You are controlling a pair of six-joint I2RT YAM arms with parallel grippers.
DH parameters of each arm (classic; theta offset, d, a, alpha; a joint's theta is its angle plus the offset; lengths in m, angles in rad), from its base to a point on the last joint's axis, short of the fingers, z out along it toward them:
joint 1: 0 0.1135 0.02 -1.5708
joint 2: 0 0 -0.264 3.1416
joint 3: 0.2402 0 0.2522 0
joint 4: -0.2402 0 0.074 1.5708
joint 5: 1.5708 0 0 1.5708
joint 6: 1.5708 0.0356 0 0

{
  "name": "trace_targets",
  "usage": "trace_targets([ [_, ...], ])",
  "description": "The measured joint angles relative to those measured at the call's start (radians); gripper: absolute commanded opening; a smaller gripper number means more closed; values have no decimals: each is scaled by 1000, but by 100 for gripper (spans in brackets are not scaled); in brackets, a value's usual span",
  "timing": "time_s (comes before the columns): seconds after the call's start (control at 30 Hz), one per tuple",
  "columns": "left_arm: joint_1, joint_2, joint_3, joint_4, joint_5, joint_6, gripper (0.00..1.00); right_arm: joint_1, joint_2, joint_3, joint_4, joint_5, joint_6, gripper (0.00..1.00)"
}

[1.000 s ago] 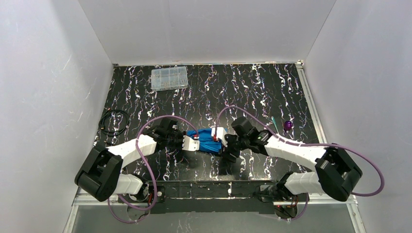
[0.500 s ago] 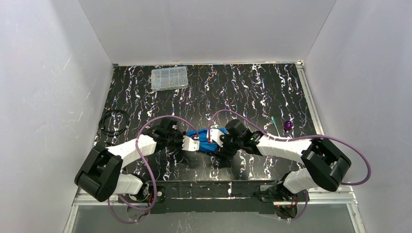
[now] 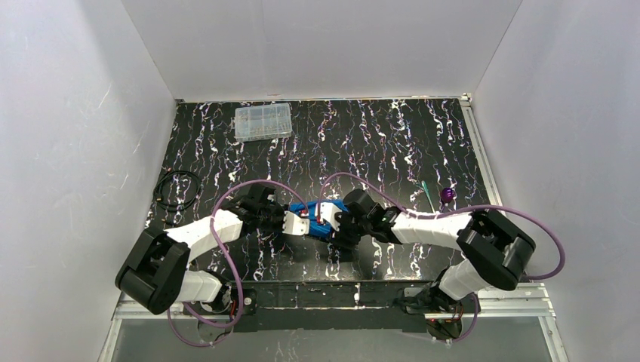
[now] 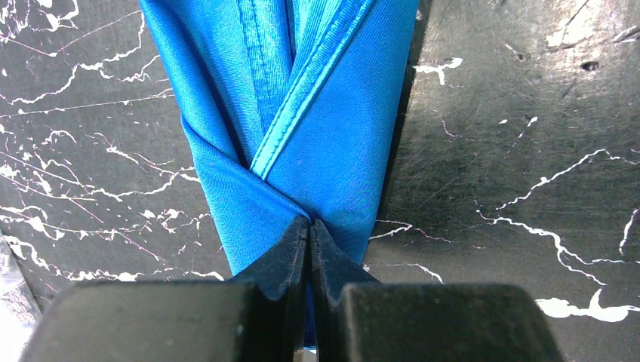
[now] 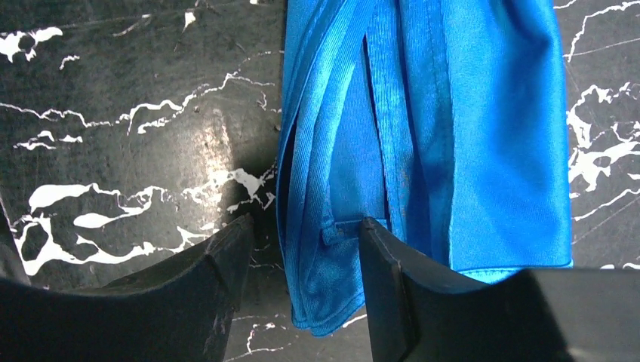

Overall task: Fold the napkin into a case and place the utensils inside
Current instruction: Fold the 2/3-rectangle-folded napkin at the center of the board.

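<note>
The left arm (image 3: 198,232) and right arm (image 3: 426,225) had white links, black joints; purple cables (image 3: 264,181) looped alongside; fingers (image 5: 204,294) were black.

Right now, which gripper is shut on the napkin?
The left gripper, pinching the napkin; the right gripper is open, straddling its other end.

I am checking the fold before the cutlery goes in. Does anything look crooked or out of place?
The napkin is folded unevenly: near the right gripper its layers fan apart, one loose edge lying between its open jaws. The left gripper pinches the other end. Nothing looks spilled or torn.
</note>
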State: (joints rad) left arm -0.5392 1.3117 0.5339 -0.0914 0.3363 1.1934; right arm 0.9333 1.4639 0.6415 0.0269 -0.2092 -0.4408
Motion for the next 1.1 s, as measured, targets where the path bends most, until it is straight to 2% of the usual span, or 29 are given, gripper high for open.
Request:
trace_targets([
  [0.1, 0, -2, -1, -2, 0, 0, 0, 13, 23, 7, 32, -4, 32, 61],
  [0.17, 0, -5, -1, -7, 0, 0, 0, 17, 44, 19, 53, -3, 55, 55],
  [0.2, 0, -7, -2, -10, 0, 0, 0, 18, 55, 24, 64, -3, 68, 47],
  [0.3, 0, -12, -2, -17, -1, 1, 0, 19, 69, 26, 93, 1, 87, 13],
  [0.33, 0, -13, -3, -18, -2, 1, 0, 19, 69, 26, 98, 5, 95, 5],
  [0.37, 0, -14, -4, -18, -2, 1, 0, 18, 69, 27, 100, 4, 111, 1],
  [0.6, 0, -35, -24, -13, 0, 19, 0, -26, 69, 51, 53, -71, 148, 1],
  [0.77, -1, -43, -31, -11, 0, 31, 0, -63, 115, 207, -133, -167, 150, 1],
  [1.1, -1, -58, -48, -1, -1, 56, 0, -100, 312, 522, -506, -313, 103, 1],
])
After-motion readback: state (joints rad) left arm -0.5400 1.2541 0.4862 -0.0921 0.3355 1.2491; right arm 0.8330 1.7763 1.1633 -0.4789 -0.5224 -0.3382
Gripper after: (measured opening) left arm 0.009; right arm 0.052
